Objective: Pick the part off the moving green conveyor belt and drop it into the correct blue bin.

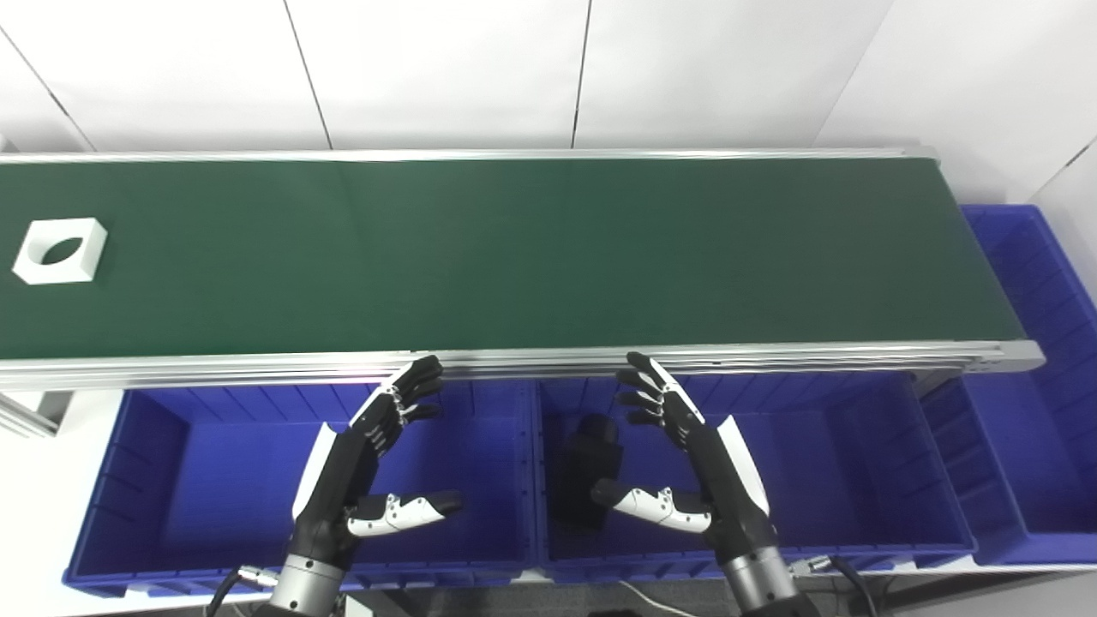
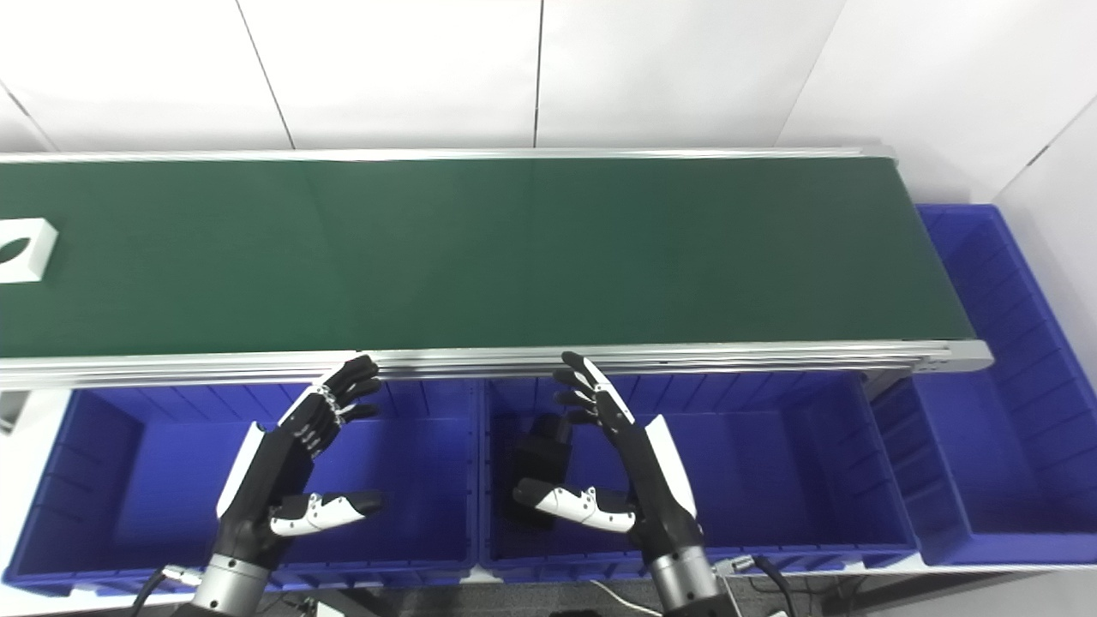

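White part point(image 1: 60, 250) — belt's far left

- A white part point(image 2: 21, 249) with a round hole sits at the far left edge of the green conveyor belt point(image 2: 514, 257).
- Both hands, left point(image 2: 287, 467) and right point(image 2: 613, 463), hover open-fingered over blue bins point(image 2: 771, 514).
- A dark object point(image 2: 540, 458) lies in the middle bin.

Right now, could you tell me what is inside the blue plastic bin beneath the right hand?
A dark, blocky part lies near the left wall of the blue plastic bin. The open right hand hovers over it, covering part of it and some bin floor.
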Robot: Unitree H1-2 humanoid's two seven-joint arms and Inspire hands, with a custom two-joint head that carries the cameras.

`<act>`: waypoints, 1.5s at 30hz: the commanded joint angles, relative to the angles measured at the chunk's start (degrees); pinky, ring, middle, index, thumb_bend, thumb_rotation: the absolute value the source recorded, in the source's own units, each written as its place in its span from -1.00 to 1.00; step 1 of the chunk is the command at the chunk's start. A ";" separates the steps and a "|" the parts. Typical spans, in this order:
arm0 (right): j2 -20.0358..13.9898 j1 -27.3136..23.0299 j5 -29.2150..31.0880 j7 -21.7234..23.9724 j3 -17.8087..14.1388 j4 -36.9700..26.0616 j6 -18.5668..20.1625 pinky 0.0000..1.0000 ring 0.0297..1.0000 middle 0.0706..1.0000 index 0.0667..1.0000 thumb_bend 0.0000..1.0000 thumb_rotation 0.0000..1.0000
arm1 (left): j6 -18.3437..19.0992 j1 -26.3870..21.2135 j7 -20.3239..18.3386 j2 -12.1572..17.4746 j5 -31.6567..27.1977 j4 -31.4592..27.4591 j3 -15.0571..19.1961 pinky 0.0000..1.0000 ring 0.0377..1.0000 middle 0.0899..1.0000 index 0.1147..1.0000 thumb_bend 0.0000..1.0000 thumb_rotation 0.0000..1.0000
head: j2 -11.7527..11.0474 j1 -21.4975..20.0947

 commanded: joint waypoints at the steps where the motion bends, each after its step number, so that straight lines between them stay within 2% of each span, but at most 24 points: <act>1: 0.02 0.65 0.75 -0.73 -0.45 -1.54 -3.59 0.37 0.51 0.57 0.78 0.63 0.03 | -1.14 0.17 1.47 0.05 0.70 -0.80 -0.84 0.50 0.66 0.71 0.70 0.78 -0.19 | -0.01 0.07; 3: -0.46 0.94 0.73 -0.49 -0.53 -1.48 -3.58 0.40 0.49 0.53 0.79 0.60 0.07 | -1.14 0.30 3.02 -0.07 1.40 -0.74 -1.56 0.43 0.60 0.67 0.67 0.79 -0.20 | -0.54 0.91; 5: -0.52 0.69 -0.47 -2.07 -0.92 -0.34 -7.27 0.36 0.44 0.49 0.76 0.58 0.03 | -1.14 0.25 5.47 -0.05 2.58 -0.65 -2.55 0.38 0.55 0.65 0.65 0.79 -0.21 | -0.65 1.47; 6: -0.48 0.70 -0.66 -2.42 -1.09 -0.14 -7.94 0.36 0.41 0.45 0.73 0.56 -0.01 | -1.14 0.26 6.62 -0.03 2.93 -0.56 -3.04 0.32 0.49 0.63 0.64 0.80 -0.21 | -1.56 1.52; 8: -0.63 0.84 -0.91 -2.31 -1.24 0.03 -7.61 0.37 0.39 0.43 0.72 0.55 0.01 | -1.14 0.33 8.30 0.10 2.97 -0.55 -3.89 0.26 0.43 0.61 0.63 0.81 -0.22 | -1.35 1.73; 11: -0.81 0.69 -0.52 -3.12 -1.22 0.95 -10.09 0.55 0.37 0.26 0.67 0.50 -0.11 | -1.14 0.15 12.39 0.68 3.82 -0.55 -5.60 0.10 0.28 0.53 0.59 0.71 -0.34 | -1.80 1.57; 12: -0.75 0.71 -0.42 -2.99 -1.29 1.12 -10.18 0.52 0.37 0.28 0.67 0.50 -0.09 | -1.14 0.00 14.16 1.02 4.37 -0.57 -6.35 0.06 0.24 0.50 0.56 0.69 -0.37 | -1.80 1.57; 13: -0.69 0.74 -0.50 -2.85 -1.37 1.23 -9.91 0.50 0.37 0.28 0.68 0.51 -0.08 | -1.14 -0.25 16.24 1.55 5.17 -0.52 -7.32 0.05 0.24 0.49 0.55 0.68 -0.37 | -1.35 1.47; 14: -0.65 0.74 -0.39 -2.87 -1.38 1.39 -10.02 0.44 0.37 0.31 0.69 0.52 -0.05 | -1.14 -0.61 19.31 2.31 6.75 -0.45 -8.66 0.02 0.20 0.45 0.51 0.65 -0.40 | -1.35 1.40; 17: -0.48 0.69 0.21 -2.67 -1.30 1.57 -9.97 0.43 0.36 0.34 0.72 0.52 -0.06 | -1.14 -2.15 29.04 5.16 10.56 0.14 -13.64 -0.07 0.06 0.33 0.41 0.57 -0.47 | -1.47 1.02; 21: -0.40 0.48 0.62 -3.18 -1.05 2.34 -10.47 0.38 0.35 0.37 0.74 0.52 -0.08 | -1.14 -4.92 40.04 9.20 13.10 1.33 -21.09 -0.12 -0.02 0.31 0.37 0.50 -0.54 | -1.47 1.18; 25: -0.38 0.36 0.58 -3.43 -0.85 2.44 -10.52 0.36 0.36 0.42 0.76 0.51 -0.08 | -1.14 -7.16 46.91 12.18 13.47 1.99 -26.71 -0.14 -0.03 0.32 0.39 0.49 -0.56 | -1.20 1.17; 29: 0.14 0.38 0.25 -3.30 -1.05 2.09 -10.07 0.31 0.41 0.52 0.77 0.52 -0.07 | -1.14 -8.40 48.50 13.78 11.59 2.04 -29.57 -0.05 0.16 0.40 0.41 0.52 -0.49 | -0.72 1.18; 30: 0.26 0.07 1.10 -2.84 -0.96 1.92 -9.65 0.35 0.47 0.56 0.78 0.53 -0.09 | -1.14 -8.44 47.39 14.14 10.47 1.81 -29.71 0.03 0.27 0.47 0.45 0.54 -0.44 | -0.55 0.90; 32: 0.36 -0.52 2.31 -1.94 -0.76 1.47 -8.39 0.37 0.50 0.59 0.78 0.53 -0.10 | -1.14 -8.50 45.19 14.81 8.67 1.42 -29.79 0.08 0.34 0.50 0.47 0.55 -0.41 | -0.34 0.42; 33: 0.39 -0.74 2.68 -1.55 -0.67 1.23 -7.71 0.43 0.55 0.65 0.81 0.56 -0.08 | -1.14 -8.46 44.10 15.05 8.00 1.26 -29.63 0.17 0.43 0.56 0.52 0.56 -0.36 | -0.23 0.34; 38: 0.24 -1.93 2.17 0.10 -0.12 0.93 -5.38 0.57 0.71 0.83 0.88 0.69 0.00 | -1.14 -7.62 36.76 15.32 4.96 0.96 -26.97 0.45 0.66 0.76 0.70 0.65 -0.24 | 0.49 -0.80; 45: 0.60 -2.08 1.38 0.28 0.08 1.50 -5.47 0.59 0.75 0.87 0.88 0.73 0.05 | -1.14 -5.61 29.04 13.40 2.84 0.39 -21.41 0.51 0.70 0.79 0.71 0.71 -0.18 | 1.02 -1.06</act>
